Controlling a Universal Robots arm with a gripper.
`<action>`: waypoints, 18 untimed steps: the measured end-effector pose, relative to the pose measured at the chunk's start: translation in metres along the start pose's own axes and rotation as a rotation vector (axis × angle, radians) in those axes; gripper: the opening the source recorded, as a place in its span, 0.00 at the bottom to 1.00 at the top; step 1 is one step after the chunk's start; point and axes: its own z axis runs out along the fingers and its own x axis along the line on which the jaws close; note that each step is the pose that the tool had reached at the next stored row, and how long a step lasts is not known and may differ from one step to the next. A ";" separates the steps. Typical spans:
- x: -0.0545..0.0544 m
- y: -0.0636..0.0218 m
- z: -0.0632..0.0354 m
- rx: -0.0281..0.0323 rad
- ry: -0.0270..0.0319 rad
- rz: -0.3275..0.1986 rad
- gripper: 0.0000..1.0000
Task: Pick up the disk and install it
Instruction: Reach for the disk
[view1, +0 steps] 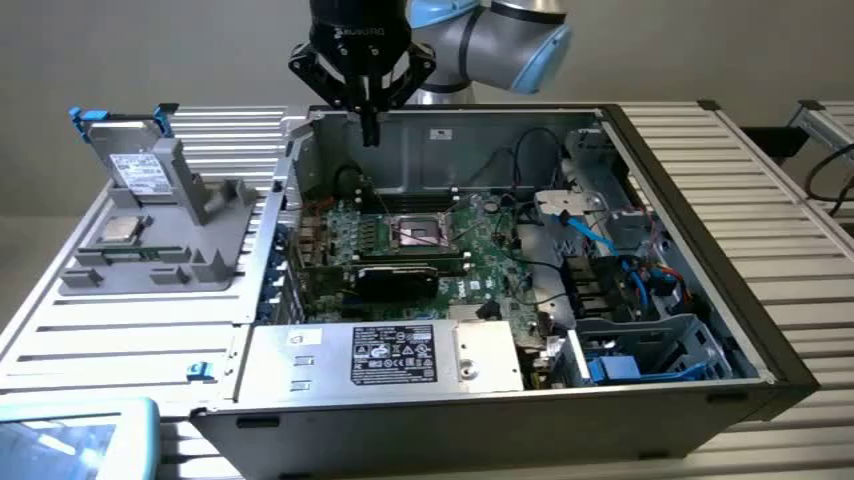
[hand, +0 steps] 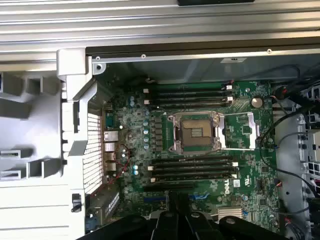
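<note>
The disk (view1: 138, 166), silver-grey with a white label and a bright blue carrier, leans upright in a grey fixture (view1: 200, 262) at the exterior view's left, outside the computer case. My gripper (view1: 370, 132) hangs shut and empty over the back wall of the open case (view1: 667, 150), well to the right of the disk and apart from it. In the wrist view the gripper (hand: 178, 201) looks straight down on the green motherboard (hand: 240, 165), close to its open CPU socket (hand: 196, 132).
A small square CPU chip (view1: 123, 230) lies on the fixture below the disk. A silver power-supply box (view1: 387, 355) with a black label fills the case's front. Blue cables (view1: 594, 235) and a metal drive cage (view1: 654, 345) crowd the case's right side. A ribbed metal table (view1: 747, 170) surrounds everything.
</note>
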 end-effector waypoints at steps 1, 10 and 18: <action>0.000 0.0000 0.0000 0.0000 0.0000 0.000 0.11; 0.000 0.0000 0.0000 0.0000 0.0000 0.000 0.11; 0.027 0.0023 0.0000 0.0001 0.0000 0.000 0.11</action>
